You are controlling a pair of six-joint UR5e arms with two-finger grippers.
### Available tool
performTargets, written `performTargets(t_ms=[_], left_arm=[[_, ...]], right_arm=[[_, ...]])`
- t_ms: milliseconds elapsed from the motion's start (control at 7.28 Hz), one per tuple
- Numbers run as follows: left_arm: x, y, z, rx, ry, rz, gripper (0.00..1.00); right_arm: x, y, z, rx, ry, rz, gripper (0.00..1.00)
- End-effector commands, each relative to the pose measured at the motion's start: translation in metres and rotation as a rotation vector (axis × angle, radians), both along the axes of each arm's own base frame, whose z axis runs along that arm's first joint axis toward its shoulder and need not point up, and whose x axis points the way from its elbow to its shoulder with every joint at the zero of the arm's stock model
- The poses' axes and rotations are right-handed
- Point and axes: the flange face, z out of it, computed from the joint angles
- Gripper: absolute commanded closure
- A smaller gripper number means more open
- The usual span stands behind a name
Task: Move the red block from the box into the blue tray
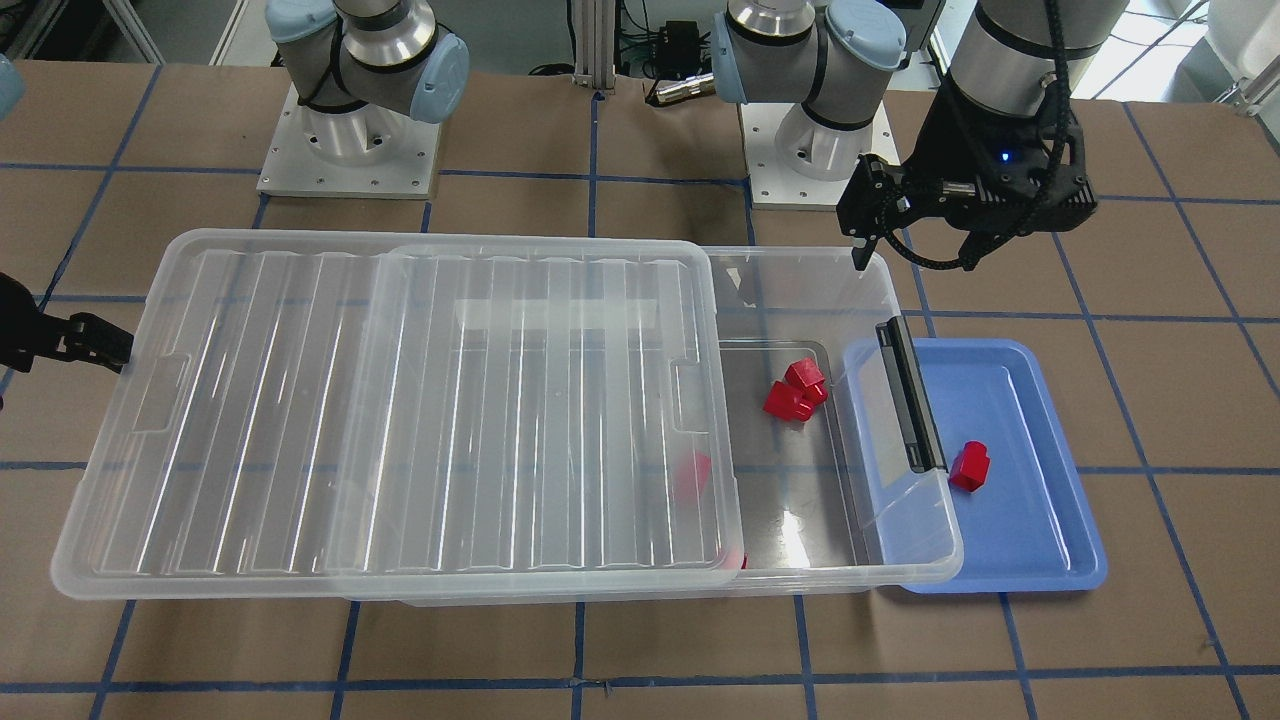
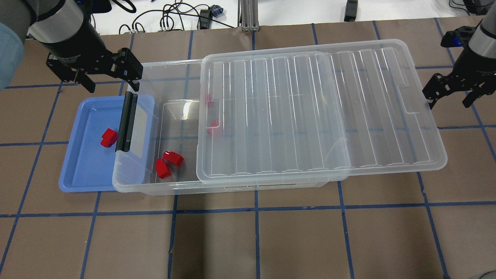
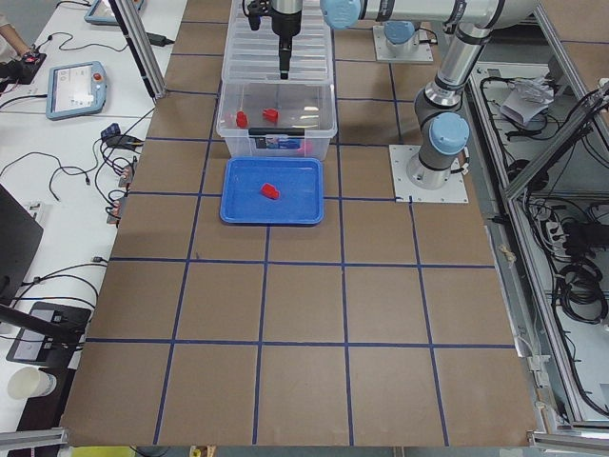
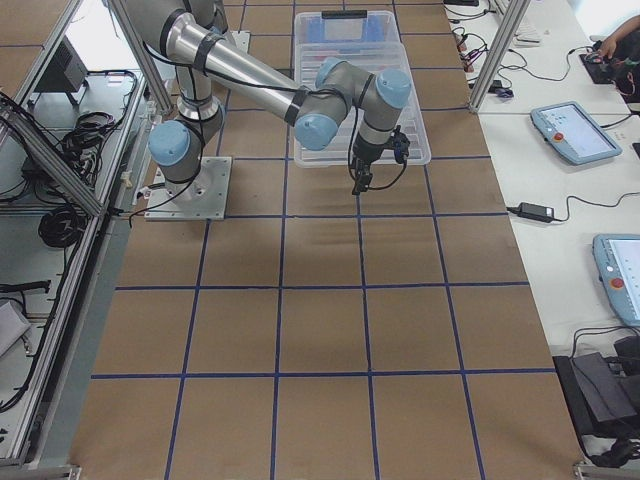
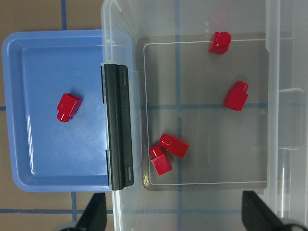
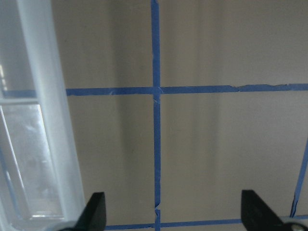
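On the floor of the blue tray (image 5: pixel 38 72) lies the red block (image 5: pixel 68 107), apart from every rim and near the black latch bar (image 5: pixel 119 127) of the box (image 2: pixel 186 186), whose end overlaps the tray. We judge the placing done and the step in hand to be sliding the lid over the box.

To get clear, we would take the left pincer (image 2: pixel 113 88) straight up rather than sideways. It hangs over the box's latch end with its fingers wide apart and nothing between them. A sideways sweep could catch the latch bar or the box's rim and jolt tray and block together.

Four other red blocks (image 5: pixel 174 146) sit in the uncovered part of the box; we would stay out of there unless another is wanted. Farther off, past the lid (image 2: pixel 310 112) that covers most of the box, the right pincer (image 2: pixel 448 104) hangs over the bench (image 2: pixel 248 240), also apart and empty. It has the lid to push across the box.

As for the block: small, bright red, glossy plastic, a squarish body with a narrower step at one end.
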Motion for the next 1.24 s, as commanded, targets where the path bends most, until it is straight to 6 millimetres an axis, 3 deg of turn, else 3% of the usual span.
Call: performTargets(t_ms=[0,275,1099], left_arm=[[-0.007,-0.003,0.001,0.029,0.041,-0.002,0.00],[-0.006,-0.016,-0.006,0.041,0.043,-0.001,0.00],[-0.004,-0.019,-0.004,0.047,0.015,-0.010,0.00]], right_arm=[[0.019,0.001,0.000,0.019,-0.006,-0.010,0.00],[0.032,-0.001,-0.001,0.011,-0.024,-0.068,0.00],[0.120,-0.005,0.002,-0.002,-0.011,-0.127,0.00]])
